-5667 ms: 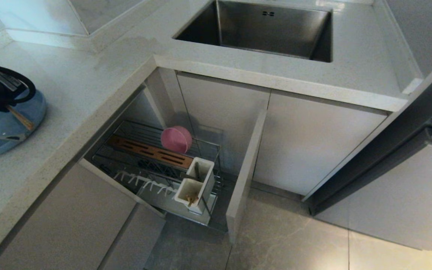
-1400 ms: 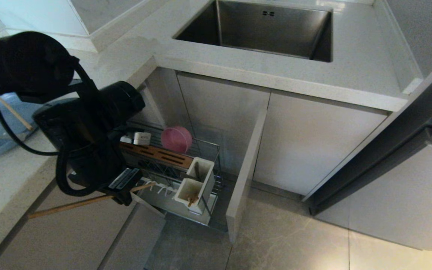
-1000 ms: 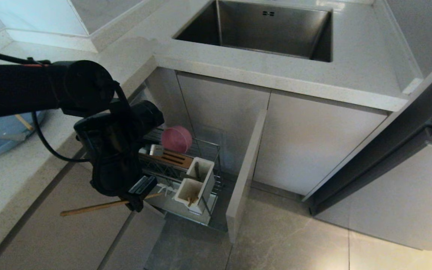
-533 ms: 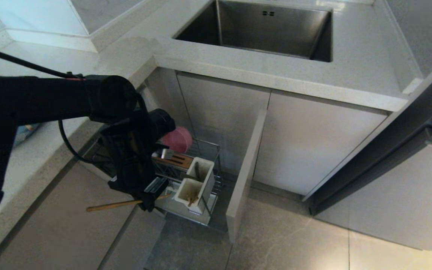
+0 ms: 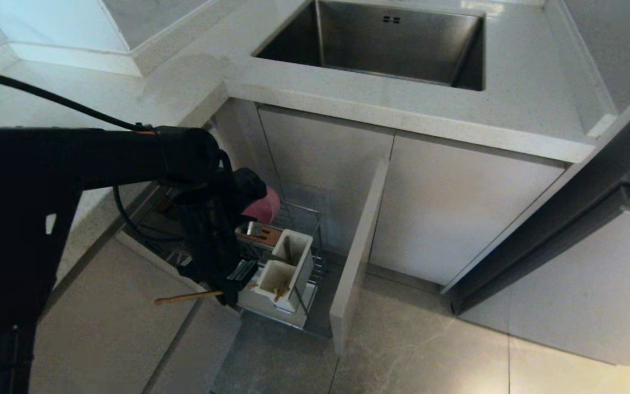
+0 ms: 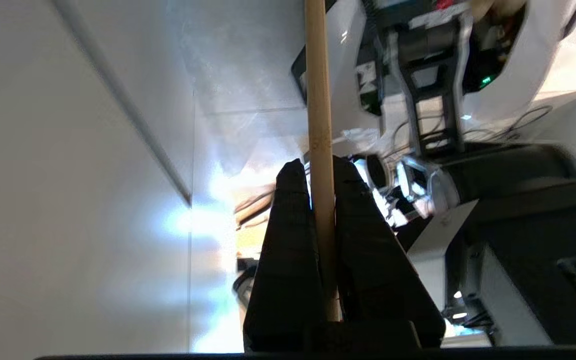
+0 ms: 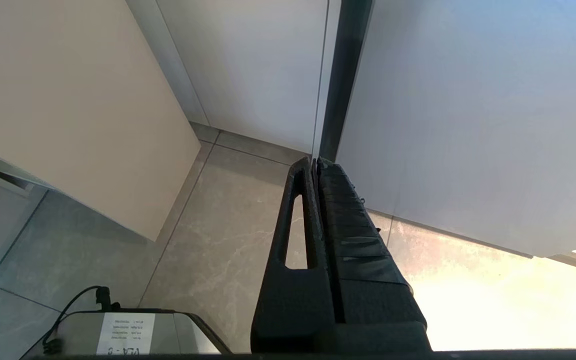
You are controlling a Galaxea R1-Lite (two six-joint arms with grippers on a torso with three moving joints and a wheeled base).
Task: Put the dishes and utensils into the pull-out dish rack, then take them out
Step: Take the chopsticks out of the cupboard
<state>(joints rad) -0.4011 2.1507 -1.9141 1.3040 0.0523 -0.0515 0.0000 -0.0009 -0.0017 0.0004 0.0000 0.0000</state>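
Chopstick (image 5: 186, 298) level, crosswise in left claw (image 5: 234, 293)

Left arm (image 5: 74, 158): matte black cylindrical links with a black cable looped alongside. Gripper fingers (image 6: 288, 240): black, tapered, ribbed pads. Right gripper finger (image 7: 293, 230): slotted.

— What do we see of the chopsticks?
— One light wooden chopstick (image 5: 186, 298) lies near-horizontal at lower centre-left, beside the white utensil box (image 5: 285, 271); another (image 5: 278, 291) stands inside it.
— And the dishes?
— We see the pink bowl (image 5: 264, 207) in the chrome pull-out dish rack (image 5: 315, 241), partly hidden.
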